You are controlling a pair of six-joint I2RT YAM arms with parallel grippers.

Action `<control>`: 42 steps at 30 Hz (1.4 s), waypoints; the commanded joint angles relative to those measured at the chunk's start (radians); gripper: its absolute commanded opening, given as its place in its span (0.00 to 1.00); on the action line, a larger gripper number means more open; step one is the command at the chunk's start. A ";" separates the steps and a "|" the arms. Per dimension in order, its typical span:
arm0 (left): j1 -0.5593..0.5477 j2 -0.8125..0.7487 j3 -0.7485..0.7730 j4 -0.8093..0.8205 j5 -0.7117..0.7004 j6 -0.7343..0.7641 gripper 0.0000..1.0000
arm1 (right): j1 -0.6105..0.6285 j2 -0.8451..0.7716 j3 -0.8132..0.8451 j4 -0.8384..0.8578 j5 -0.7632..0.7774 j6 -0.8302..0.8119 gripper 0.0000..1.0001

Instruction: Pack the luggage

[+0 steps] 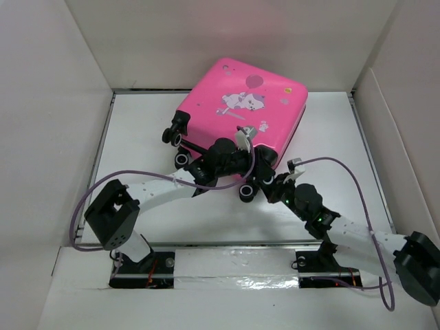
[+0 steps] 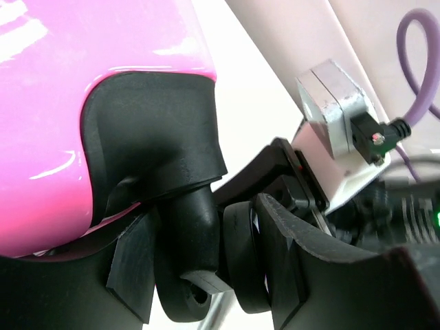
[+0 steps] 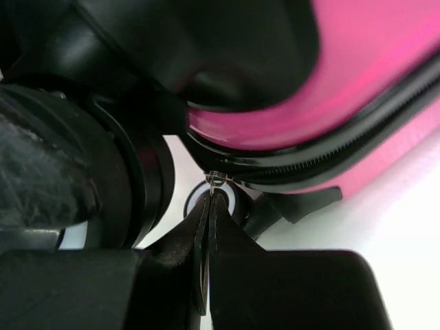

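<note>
The luggage [image 1: 240, 103] is a pink hard-shell suitcase with cartoon stickers. It lies shut and flat at the back middle of the table, wheels toward me. My left gripper [image 1: 246, 162] is at its near edge. In the left wrist view its fingers [image 2: 130, 265] are shut on a black double caster wheel [image 2: 189, 240] under the pink shell [image 2: 41, 103]. My right gripper [image 1: 267, 181] is just right of it. In the right wrist view this gripper [image 3: 209, 206] is shut on the small metal zipper pull [image 3: 217, 180] at the black zip line of the shell [image 3: 371, 69].
Other black wheels stick out at the suitcase's left corner [image 1: 170, 133] and near edge [image 1: 246, 193]. Cardboard walls [image 1: 48, 103] enclose the white table [image 1: 137, 130] on the left, back and right. A purple cable [image 1: 89, 199] loops from each arm.
</note>
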 commanded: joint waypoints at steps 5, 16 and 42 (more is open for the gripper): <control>-0.004 0.045 0.216 0.342 0.170 -0.048 0.00 | 0.112 0.200 0.041 0.467 -0.103 0.119 0.00; 0.024 -0.193 0.023 0.000 -0.012 0.088 0.91 | 0.068 0.031 -0.012 0.348 0.035 0.079 0.00; 0.475 -0.253 0.155 -0.744 -0.577 0.505 0.99 | 0.019 -0.199 -0.025 0.089 -0.155 -0.038 0.00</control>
